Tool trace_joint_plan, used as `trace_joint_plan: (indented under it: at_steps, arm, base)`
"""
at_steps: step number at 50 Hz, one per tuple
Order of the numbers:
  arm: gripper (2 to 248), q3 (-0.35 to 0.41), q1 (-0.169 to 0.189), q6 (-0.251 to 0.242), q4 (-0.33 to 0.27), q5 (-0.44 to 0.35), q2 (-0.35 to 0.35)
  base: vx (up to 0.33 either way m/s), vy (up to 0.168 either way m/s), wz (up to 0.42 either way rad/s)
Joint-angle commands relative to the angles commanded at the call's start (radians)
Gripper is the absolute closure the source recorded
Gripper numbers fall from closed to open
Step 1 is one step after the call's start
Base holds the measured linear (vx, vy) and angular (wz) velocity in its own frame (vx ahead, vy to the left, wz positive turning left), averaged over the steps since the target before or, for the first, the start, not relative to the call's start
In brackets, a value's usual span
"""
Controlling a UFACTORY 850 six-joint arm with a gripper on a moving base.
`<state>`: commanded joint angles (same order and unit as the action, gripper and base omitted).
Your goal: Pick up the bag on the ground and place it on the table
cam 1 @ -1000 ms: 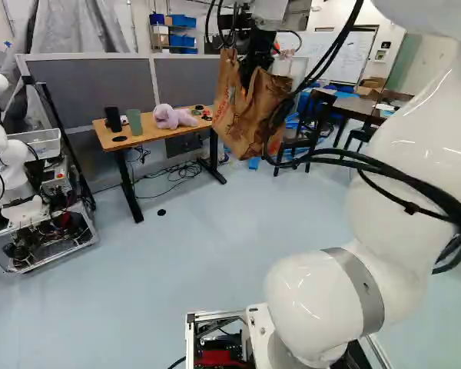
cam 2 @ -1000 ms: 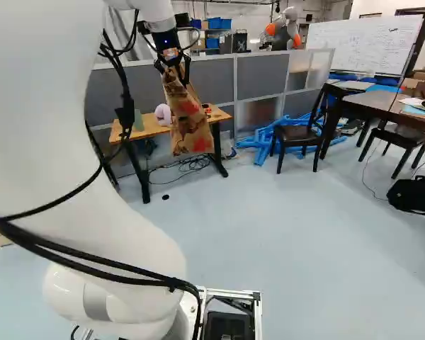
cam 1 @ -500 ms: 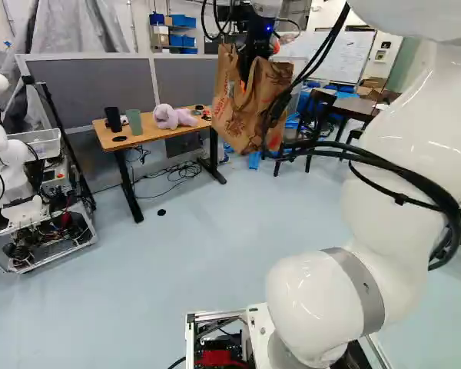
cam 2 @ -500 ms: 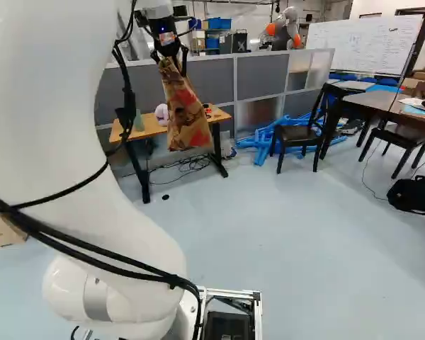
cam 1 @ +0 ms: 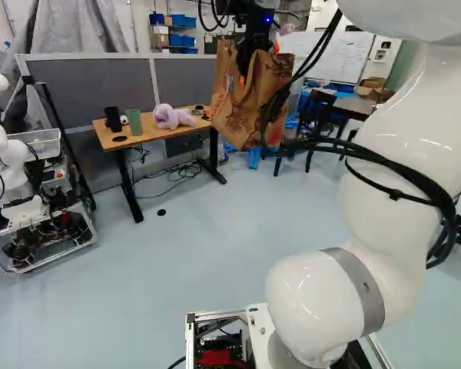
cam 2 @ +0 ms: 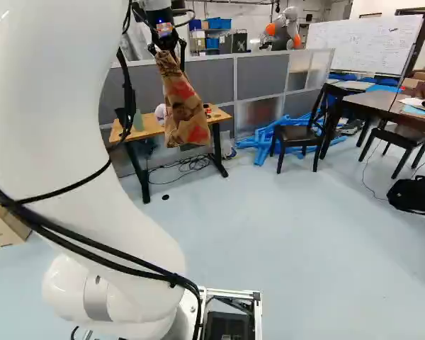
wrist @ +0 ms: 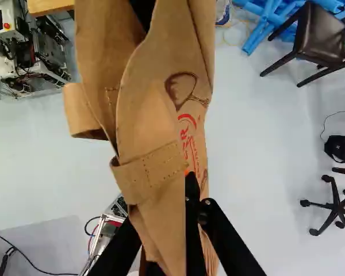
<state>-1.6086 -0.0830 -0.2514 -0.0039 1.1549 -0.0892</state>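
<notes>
Pincer (cam 2: 168, 52) closed on the upper part of the paper bag (cam 1: 248, 111), fingers nearly together. Bag hangs in mid-air above the floor (cam 1: 215, 246), off the worktop (cam 1: 155, 134). Plush (cam 1: 174, 117) and green cup (cam 1: 134, 122) stand on worktop, the cup beside a black cylinder (cam 1: 113, 119).

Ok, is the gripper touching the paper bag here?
Touching. The wrist view shows the gripper closed on the brown paper bag, and in the left base view the bag hangs from it, off the floor.
</notes>
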Motion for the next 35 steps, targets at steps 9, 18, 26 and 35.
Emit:
trace_joint_plan:
  at_steps: [9, 18, 26, 35]
  arm:
    - [229, 0.0, 0.0, 0.0, 0.0, 0.0, 0.0]
    - [229, 0.0, 0.0, 0.0, 0.0, 0.0, 0.0]
    - [229, 0.0, 0.0, 0.0, 0.0, 0.0, 0.0]
    - [229, 0.0, 0.0, 0.0, 0.0, 0.0, 0.0]
  base:
    - [0.085, 0.0, -0.003]
    - [0.171, 0.013, -0.024]
    - [0.176, 0.052, -0.007]
    - [0.194, 0.052, -0.024]
